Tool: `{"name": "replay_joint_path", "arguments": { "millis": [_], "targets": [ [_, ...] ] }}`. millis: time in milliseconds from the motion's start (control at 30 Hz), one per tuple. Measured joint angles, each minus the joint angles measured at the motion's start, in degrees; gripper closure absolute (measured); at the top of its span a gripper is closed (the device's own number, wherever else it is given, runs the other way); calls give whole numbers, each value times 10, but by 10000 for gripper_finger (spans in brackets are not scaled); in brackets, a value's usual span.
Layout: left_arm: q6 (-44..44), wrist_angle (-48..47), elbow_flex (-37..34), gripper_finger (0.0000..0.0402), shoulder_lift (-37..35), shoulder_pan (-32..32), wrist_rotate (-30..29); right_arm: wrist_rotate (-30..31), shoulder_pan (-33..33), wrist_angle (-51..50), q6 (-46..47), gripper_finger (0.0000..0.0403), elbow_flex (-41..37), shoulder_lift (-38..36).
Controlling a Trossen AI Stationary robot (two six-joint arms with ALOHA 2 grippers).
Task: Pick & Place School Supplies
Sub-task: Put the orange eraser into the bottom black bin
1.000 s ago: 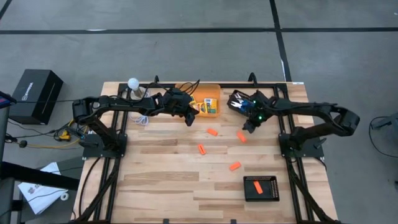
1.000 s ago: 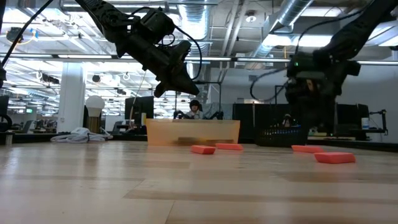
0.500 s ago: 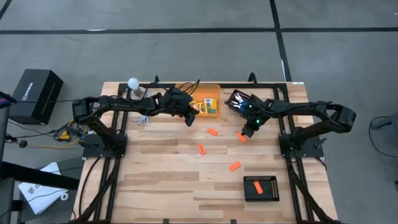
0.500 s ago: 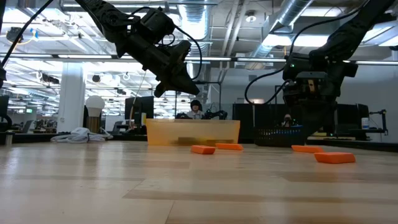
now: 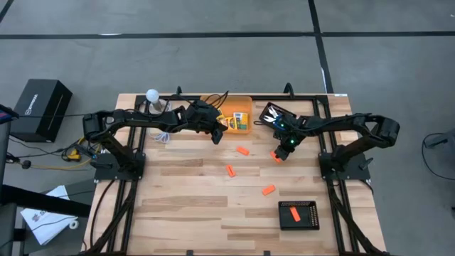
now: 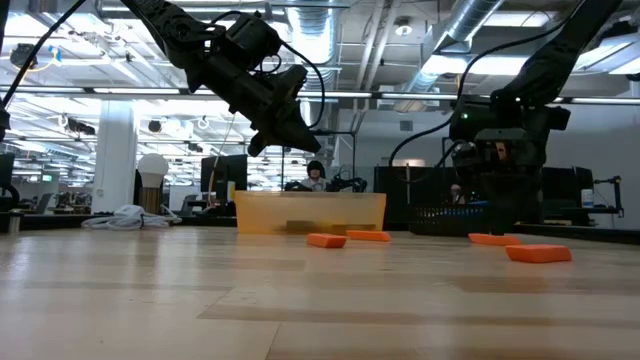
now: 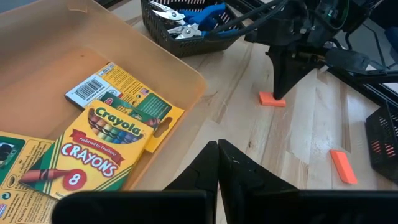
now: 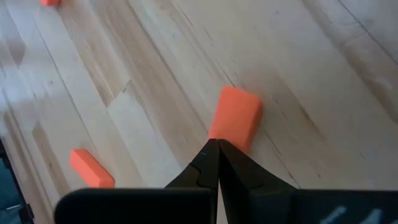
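Several orange stubby pieces lie flat on the wooden table: (image 5: 242, 151), (image 5: 230, 170), (image 5: 268, 190) and one (image 5: 277, 157) under my right gripper (image 5: 282, 151). Its fingers are shut and point down, their tips at that piece's edge (image 8: 236, 118). My left gripper (image 5: 217, 135) is shut and hangs raised (image 6: 283, 135) beside the translucent orange bin (image 5: 237, 107), over bare wood (image 7: 217, 146). Yellow-and-green crayon boxes (image 7: 102, 146) lie flat in the bin. Blue-handled scissors (image 7: 193, 12) lie in a black basket (image 7: 168, 37). My right gripper comes from above with shut fingers (image 8: 214, 146) at the near edge of an orange piece (image 8: 230, 134) that lies flat on the table. I cannot tell whether the tips touch it.
A black ribbed tray (image 5: 307, 220) sits near the table's near right corner with one orange piece (image 5: 293, 212) in it. A white ball-shaped object (image 5: 152, 94) and loose cables (image 5: 160, 135) lie at the far left. Bare wood spans the near left half.
My right gripper has come down and moved a little toward the table's left and near edge, ending with its tips at the orange piece. The left arm and the pieces have kept still.
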Motion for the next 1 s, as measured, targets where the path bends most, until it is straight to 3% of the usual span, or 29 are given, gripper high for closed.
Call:
{"name": "replay_joint_path", "arguments": {
  "millis": [333,700,1000],
  "targets": [
    [0,0,0,402,0,0,0,36,-54,-56,-36,403,-3,-29],
    [0,0,0,401,0,-1,0,26,-59,-63,-47,403,-3,-29],
    [0,0,0,402,0,-1,0,55,-81,-64,-43,403,-2,-31]
  ]
}}
